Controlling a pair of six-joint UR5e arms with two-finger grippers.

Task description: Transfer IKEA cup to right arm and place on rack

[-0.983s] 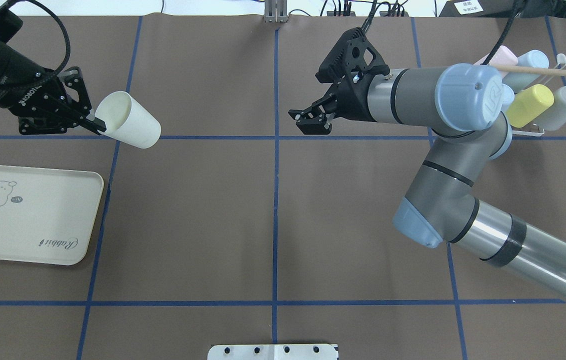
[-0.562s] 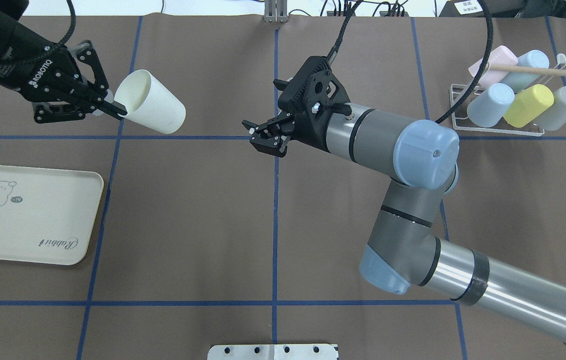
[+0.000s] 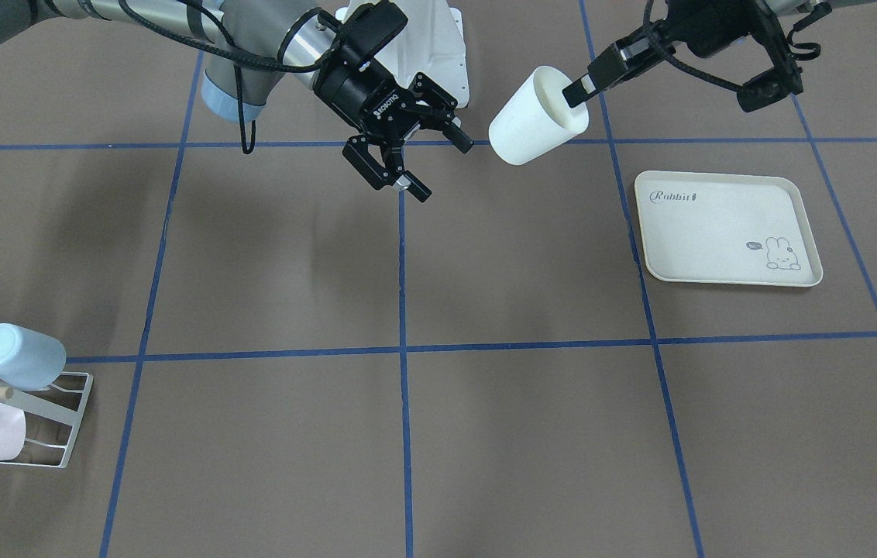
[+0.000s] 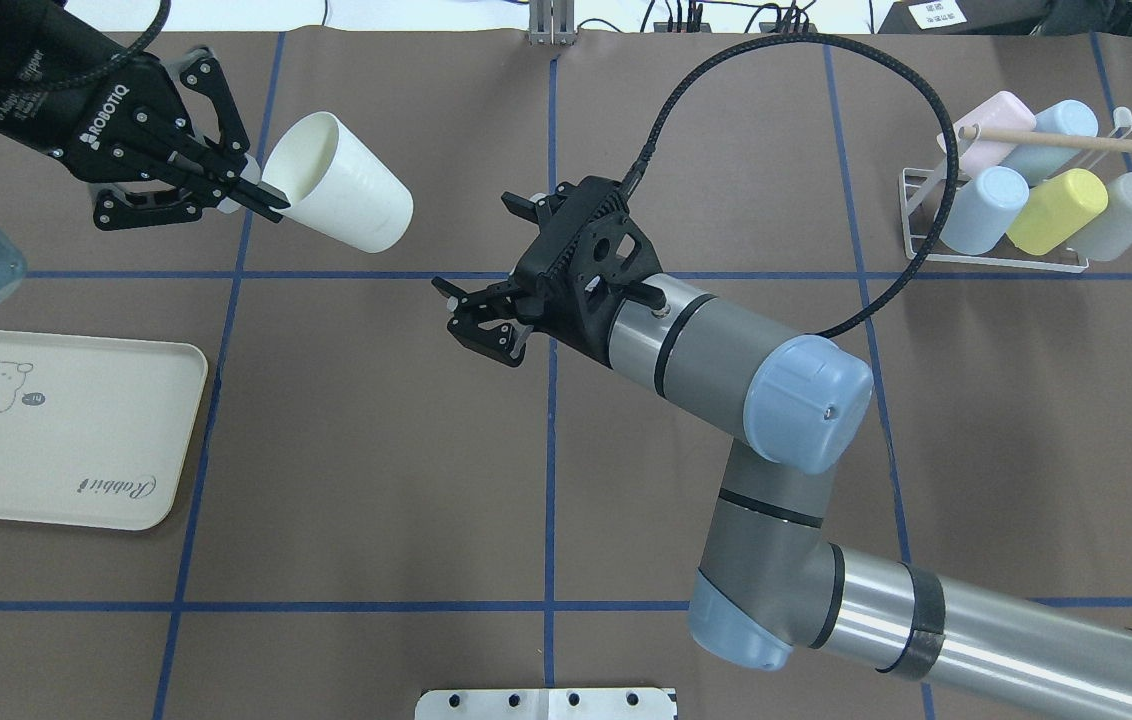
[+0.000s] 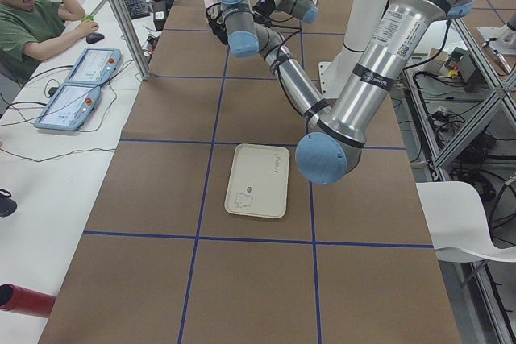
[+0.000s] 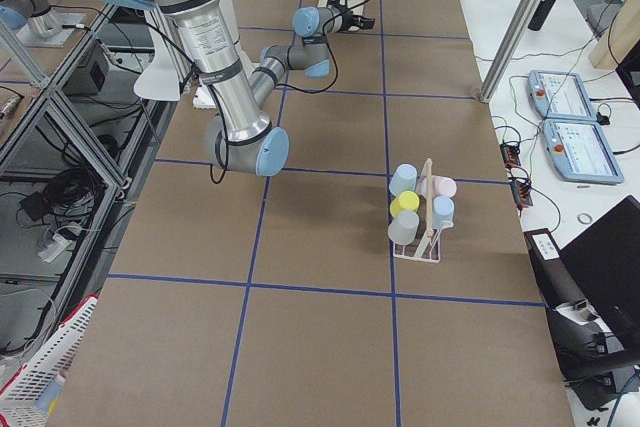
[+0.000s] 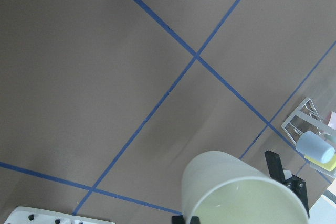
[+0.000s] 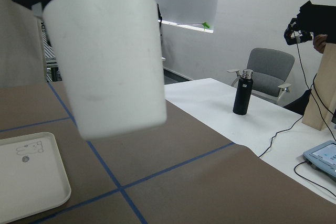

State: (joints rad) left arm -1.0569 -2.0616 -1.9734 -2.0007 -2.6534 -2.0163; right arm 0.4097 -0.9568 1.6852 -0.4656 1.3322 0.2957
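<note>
Meanwhile, the right arm (image 4: 806, 395) had swung away from the rack (image 4: 916, 215), which stood loaded with five cups near the tabletop's far right corner. Its right gripper (image 4: 471, 320), jaws spread wide and empty, now hung over the middle of the tabletop, facing left. The left gripper (image 4: 256, 195), pinched on the rim of the white cup (image 4: 346, 195), had carried it aloft from the left edge toward the far edge and centre, leaving the two near but apart; the hand-over looked close, with the rack placement not yet done.
</note>
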